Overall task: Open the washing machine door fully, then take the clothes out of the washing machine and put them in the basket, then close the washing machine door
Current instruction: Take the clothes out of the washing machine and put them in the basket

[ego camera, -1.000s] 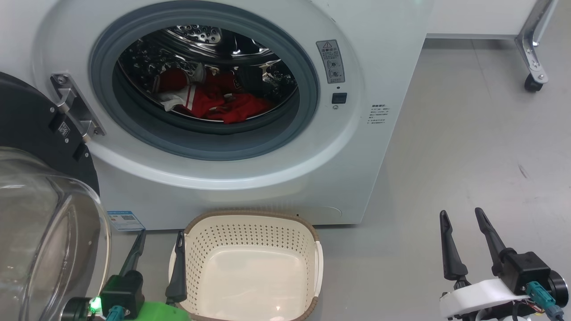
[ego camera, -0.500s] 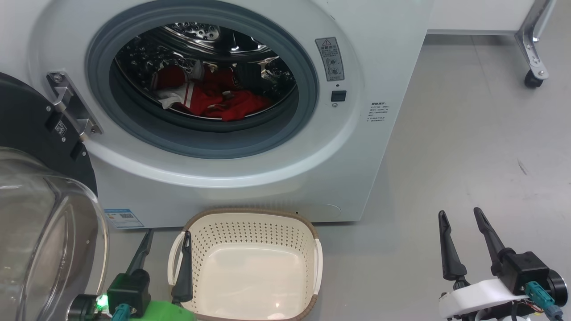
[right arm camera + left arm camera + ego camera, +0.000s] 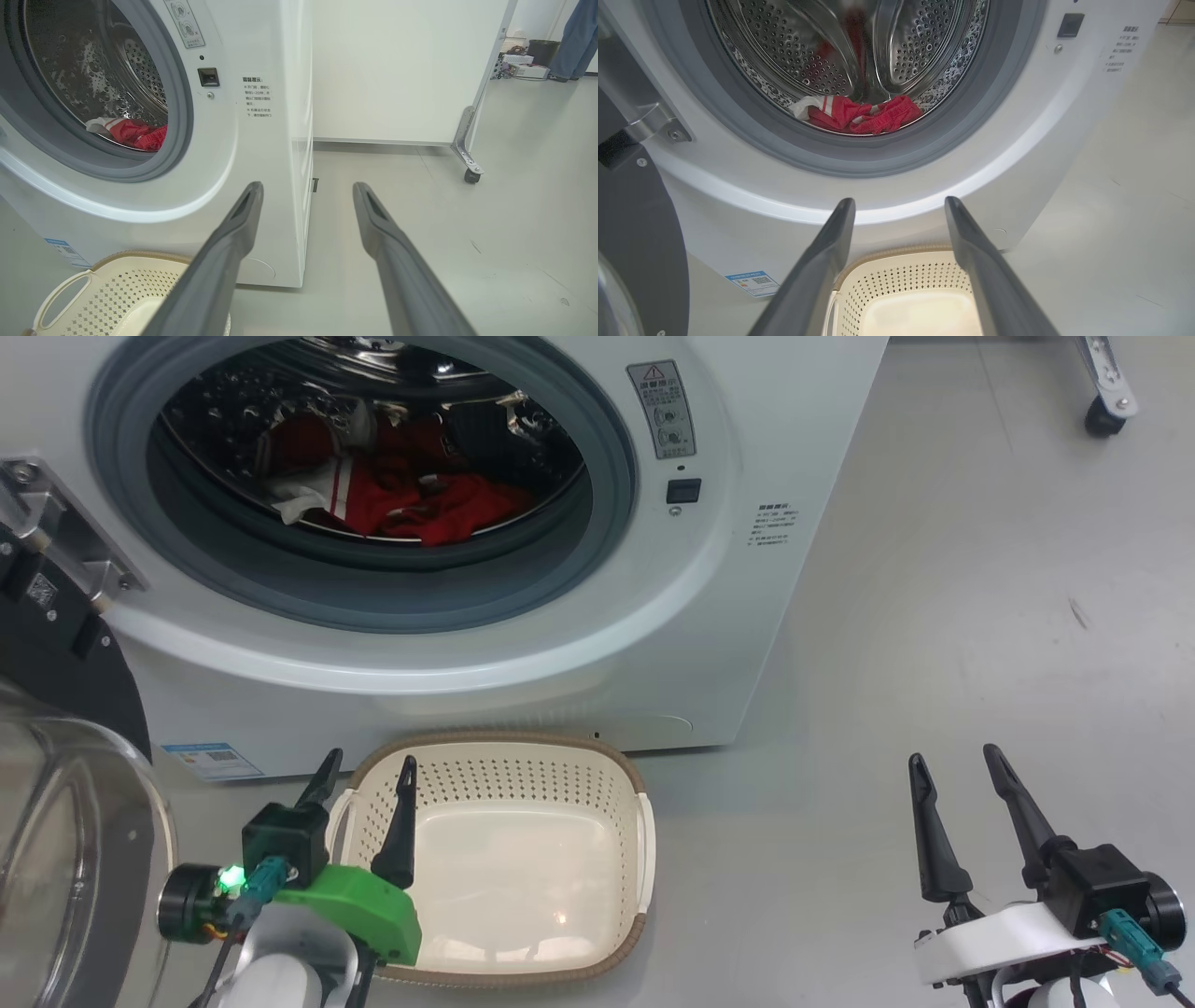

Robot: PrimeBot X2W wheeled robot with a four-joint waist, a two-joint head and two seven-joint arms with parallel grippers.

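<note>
Inside the washing machine (image 3: 523,686), crumpled red clothes (image 3: 411,509)

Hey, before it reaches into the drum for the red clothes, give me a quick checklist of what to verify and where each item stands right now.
1. washing machine door swung clear of the port: ok.
2. clothes lying in the drum, in plain sight: ok.
3. basket empty, on the floor before the washing machine: ok.
4. left end effector open, empty: ok.
5. right end effector open, empty: ok.
6. More garments hidden deeper in the drum: cannot tell.
</note>
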